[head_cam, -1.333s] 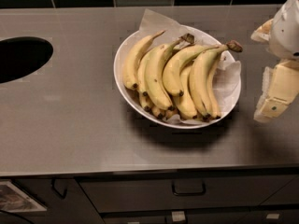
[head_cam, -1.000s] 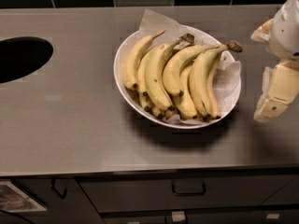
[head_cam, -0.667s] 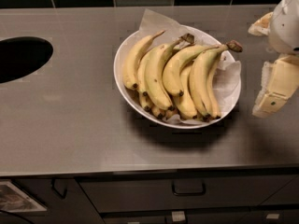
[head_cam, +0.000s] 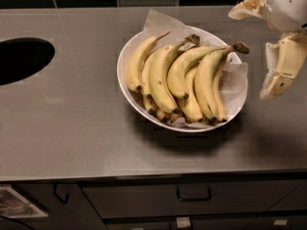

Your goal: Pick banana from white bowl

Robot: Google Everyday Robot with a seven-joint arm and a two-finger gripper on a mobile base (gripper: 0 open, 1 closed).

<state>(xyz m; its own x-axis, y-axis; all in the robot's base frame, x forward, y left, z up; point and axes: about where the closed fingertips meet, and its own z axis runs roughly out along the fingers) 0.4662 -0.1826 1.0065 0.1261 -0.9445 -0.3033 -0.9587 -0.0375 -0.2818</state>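
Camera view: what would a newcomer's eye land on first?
A white bowl piled with yellow bananas sits mid-counter. The banana with the knobby dark stem lies on the right of the pile. The cream claw hangs open at the right edge beside the bowl, holding nothing. A dark round opening cuts the counter at far left.

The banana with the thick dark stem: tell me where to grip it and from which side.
Grip the banana mid-body, from above-right: it lies on top at the pile's right side in the white bowl. The gripper hovers open right of the bowl.
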